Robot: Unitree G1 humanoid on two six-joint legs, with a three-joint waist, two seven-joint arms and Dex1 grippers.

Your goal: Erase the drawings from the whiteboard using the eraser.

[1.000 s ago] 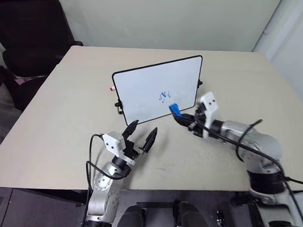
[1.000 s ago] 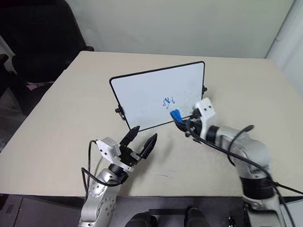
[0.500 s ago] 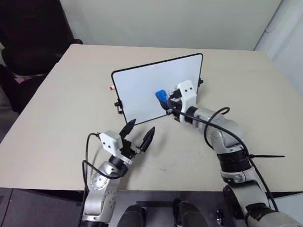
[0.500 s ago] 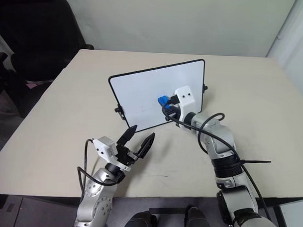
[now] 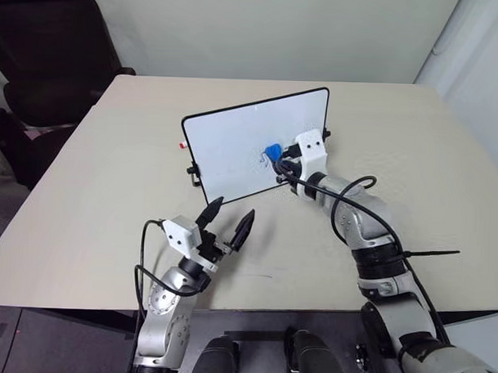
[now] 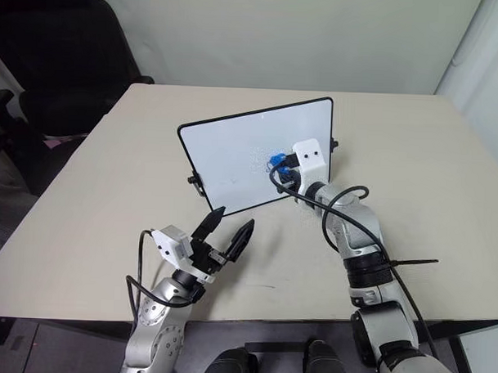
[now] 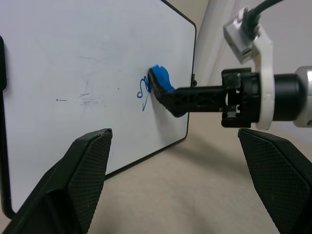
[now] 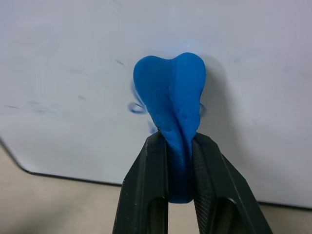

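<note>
The right claw [image 5: 276, 157] is clamped on the eraser [image 5: 272, 150], whose tip presses the drawings [image 7: 143, 93] on the upright whiteboard [image 5: 234, 149] mid-tabletop [image 5: 110, 173], long axis crosswise. The left claw [image 5: 230, 221] stands apart nearer the front edge.

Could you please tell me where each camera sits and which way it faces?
Left eye and right eye: on the head, looking forward and down at the whiteboard on the table; both arms show.
Left wrist: on the left arm, facing the board between its open fingers; it sees the right hand.
Right wrist: on the right arm, facing the board; its fingers pinch the eraser.
Shared: eraser against the drawings.
</note>
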